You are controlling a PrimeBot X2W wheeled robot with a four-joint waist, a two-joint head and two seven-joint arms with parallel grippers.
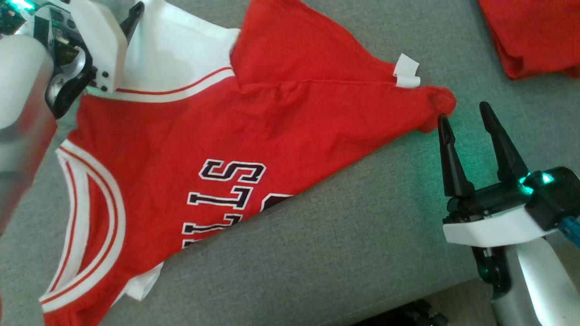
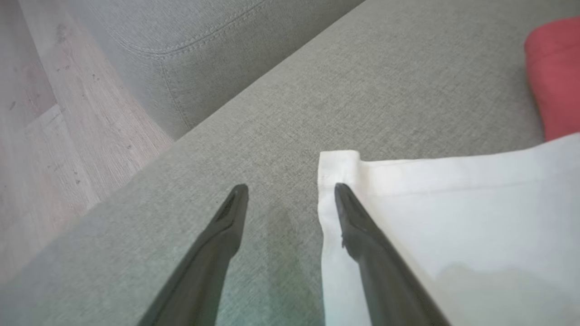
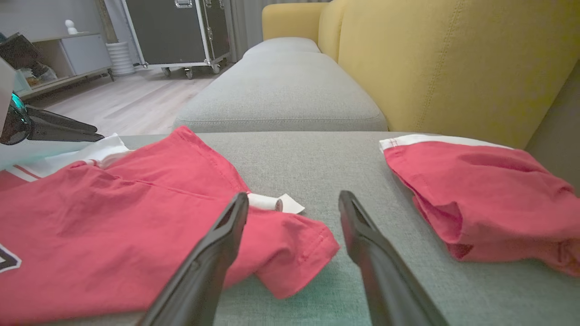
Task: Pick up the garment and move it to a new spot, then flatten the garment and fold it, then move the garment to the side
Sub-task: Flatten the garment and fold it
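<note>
The garment (image 1: 253, 117) is a red jersey with white trim and dark lettering, spread crumpled over the grey sofa cushion (image 1: 362, 235). Its white hem corner (image 2: 453, 217) lies under one finger of my left gripper (image 2: 287, 190), which is open; the other finger hangs over bare cushion. In the head view the left gripper (image 1: 131, 20) is at the top left, over the white hem. My right gripper (image 1: 464, 113) stands open just right of the jersey's red corner (image 3: 299, 253), which lies between its fingers in the right wrist view (image 3: 293, 197). A white label (image 1: 406, 70) sticks up near that corner.
A second red garment (image 1: 530, 31) lies bunched on the cushion at the far right (image 3: 480, 190). A yellow sofa back (image 3: 453, 59) runs behind it. Another grey cushion (image 3: 281, 90) continues beyond. Wooden floor (image 2: 45, 136) lies past the cushion's edge.
</note>
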